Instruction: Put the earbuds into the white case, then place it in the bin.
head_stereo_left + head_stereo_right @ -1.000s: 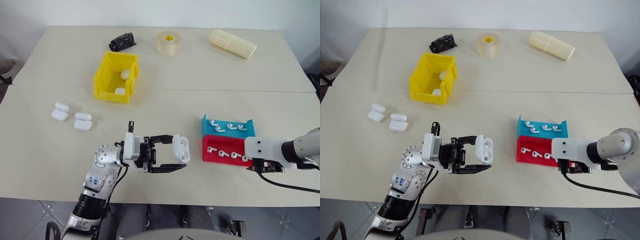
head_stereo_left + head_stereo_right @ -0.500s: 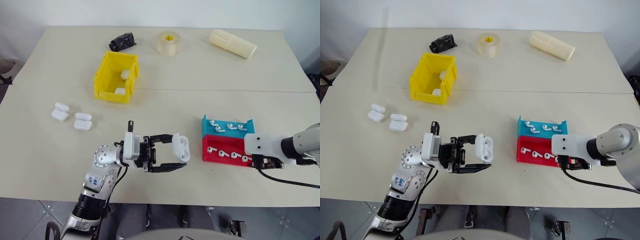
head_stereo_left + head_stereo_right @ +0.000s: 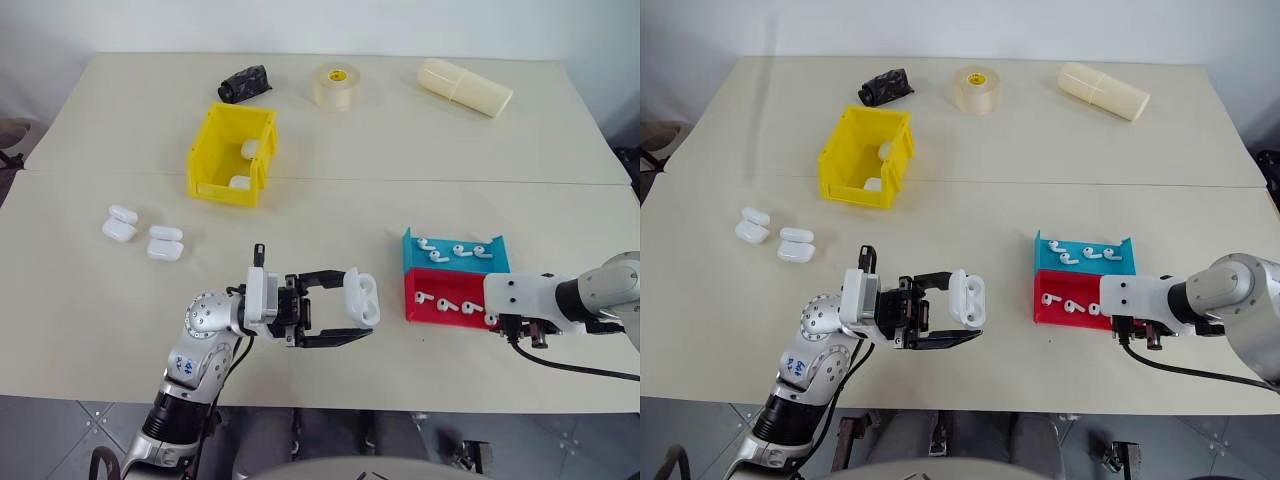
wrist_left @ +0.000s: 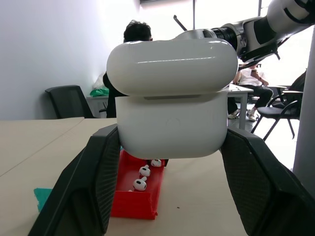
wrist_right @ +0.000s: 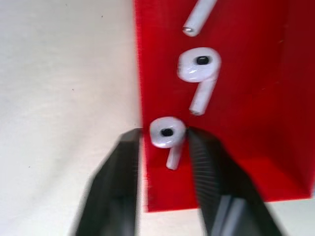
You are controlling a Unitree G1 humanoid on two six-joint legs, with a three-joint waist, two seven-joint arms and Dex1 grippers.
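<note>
Earbud (image 5: 168, 135) in red tray (image 5: 256, 147), right hand (image 5: 165, 162) closing on it | left hand (image 3: 335, 312) clamps white case (image 3: 362, 296)

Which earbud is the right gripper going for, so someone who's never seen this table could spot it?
Start at the red tray near the table's front right, just in front of the teal tray. The right gripper reaches down into the red tray's right end. The target earbud sits between its two closing black fingers, unlike the earbuds lying beside it.
</note>
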